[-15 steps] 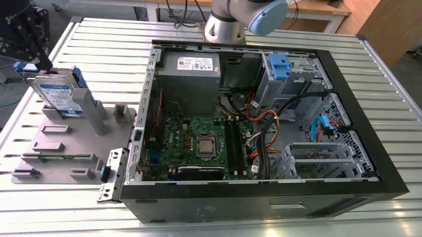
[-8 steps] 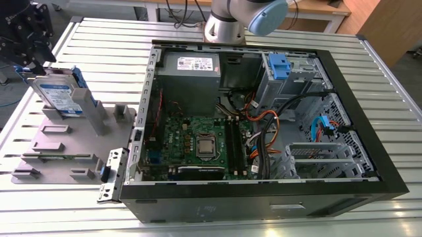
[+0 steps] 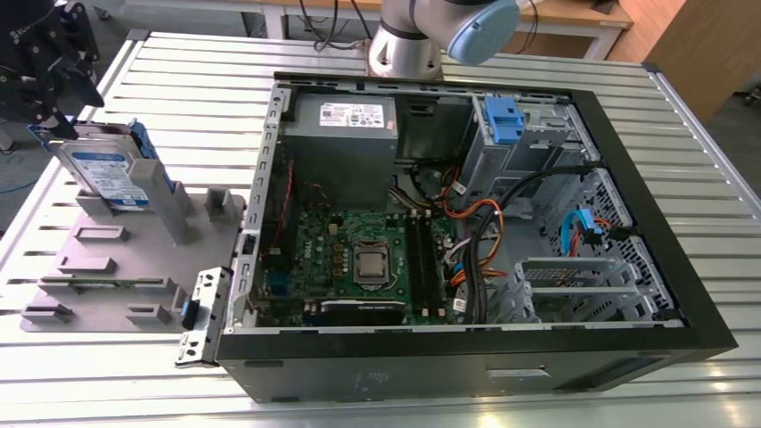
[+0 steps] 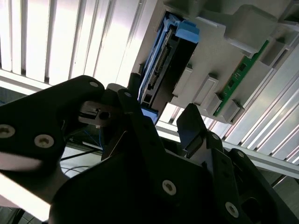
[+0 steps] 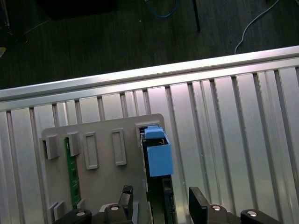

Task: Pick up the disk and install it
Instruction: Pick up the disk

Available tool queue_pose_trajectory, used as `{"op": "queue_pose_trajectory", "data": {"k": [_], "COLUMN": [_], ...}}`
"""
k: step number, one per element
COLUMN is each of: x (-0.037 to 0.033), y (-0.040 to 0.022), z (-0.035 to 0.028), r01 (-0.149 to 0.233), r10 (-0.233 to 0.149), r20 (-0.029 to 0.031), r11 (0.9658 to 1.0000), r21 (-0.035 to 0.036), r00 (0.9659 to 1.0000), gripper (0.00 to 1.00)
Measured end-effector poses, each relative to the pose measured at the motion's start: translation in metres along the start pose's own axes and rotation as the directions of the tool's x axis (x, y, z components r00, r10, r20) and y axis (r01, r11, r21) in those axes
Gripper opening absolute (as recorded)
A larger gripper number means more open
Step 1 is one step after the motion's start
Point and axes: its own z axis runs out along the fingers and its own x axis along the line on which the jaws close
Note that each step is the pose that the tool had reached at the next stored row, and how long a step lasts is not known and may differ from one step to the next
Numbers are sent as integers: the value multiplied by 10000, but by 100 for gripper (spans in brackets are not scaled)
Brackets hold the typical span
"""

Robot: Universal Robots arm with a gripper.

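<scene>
The disk (image 3: 110,174) stands on edge in a slot of the grey fixture plate (image 3: 107,267) at the exterior view's left, silver with a white-and-blue label and blue side rails. My black gripper (image 3: 66,107) hangs just above it, open. In both wrist views the two fingers straddle the disk's upper edge without touching it. The first wrist view shows the blue rail of the disk (image 5: 159,156) between the fingers of my gripper (image 5: 161,207). In the second wrist view the disk's connector edge (image 4: 163,70) lies beyond my gripper (image 4: 163,121).
An open computer case (image 3: 476,366) lies on the slatted metal table (image 3: 202,89), holding a grey power supply (image 3: 345,134), a motherboard (image 3: 356,259), cables and a drive cage with a blue latch (image 3: 502,120). A green circuit board (image 5: 72,172) sits in another fixture slot. The arm's base (image 3: 411,45) stands behind the case.
</scene>
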Motion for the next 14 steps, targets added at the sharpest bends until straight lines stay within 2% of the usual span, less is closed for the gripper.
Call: {"op": "queue_pose_trajectory", "data": {"k": [14], "x": [1], "y": [0], "z": [25], "r01": [1], "r10": [-1], "r20": [0], "r11": [10000], "r21": [0], "r00": [10000], "gripper": [59]}}
